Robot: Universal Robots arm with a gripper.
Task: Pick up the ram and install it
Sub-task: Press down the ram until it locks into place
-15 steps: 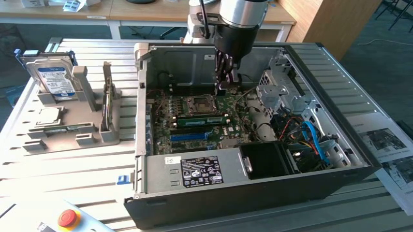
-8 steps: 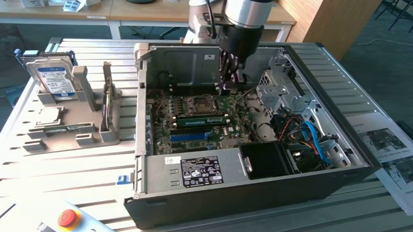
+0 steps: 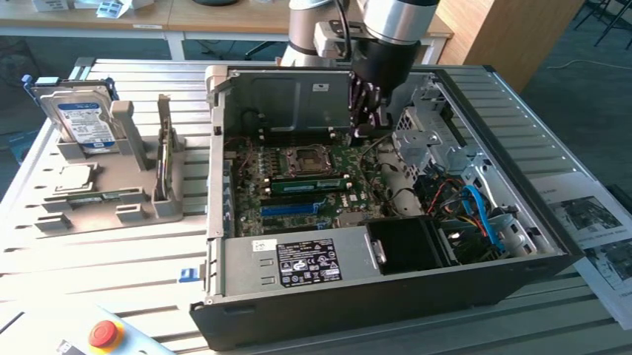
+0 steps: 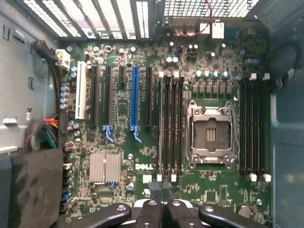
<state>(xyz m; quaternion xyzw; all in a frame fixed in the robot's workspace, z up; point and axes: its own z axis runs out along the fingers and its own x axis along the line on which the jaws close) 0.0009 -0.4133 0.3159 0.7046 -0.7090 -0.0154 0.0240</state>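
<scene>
One ram [image 3: 308,185], a long green stick, sits in a motherboard slot just in front of the processor socket [image 3: 301,159]. In the wrist view this ram [image 4: 159,128] appears edge-on in the slot farthest from the socket [image 4: 210,134]. A second ram [image 3: 163,144] stands upright in the grey fixture [image 3: 138,211] at the exterior view's left. My gripper [image 3: 365,132] hangs above the motherboard near the back of the open case. The gripper [image 4: 162,192] is shut with nothing between its fingers, clear of the seated stick.
The open computer case [image 3: 395,296] surrounds the board, with a grey power supply [image 3: 306,262] in front and cables and drive cages [image 3: 464,200] at the exterior view's right. The fixture also carries a hard drive [image 3: 84,122] and a silver processor [image 3: 77,177]. A red stop button [image 3: 105,334] sits at the front.
</scene>
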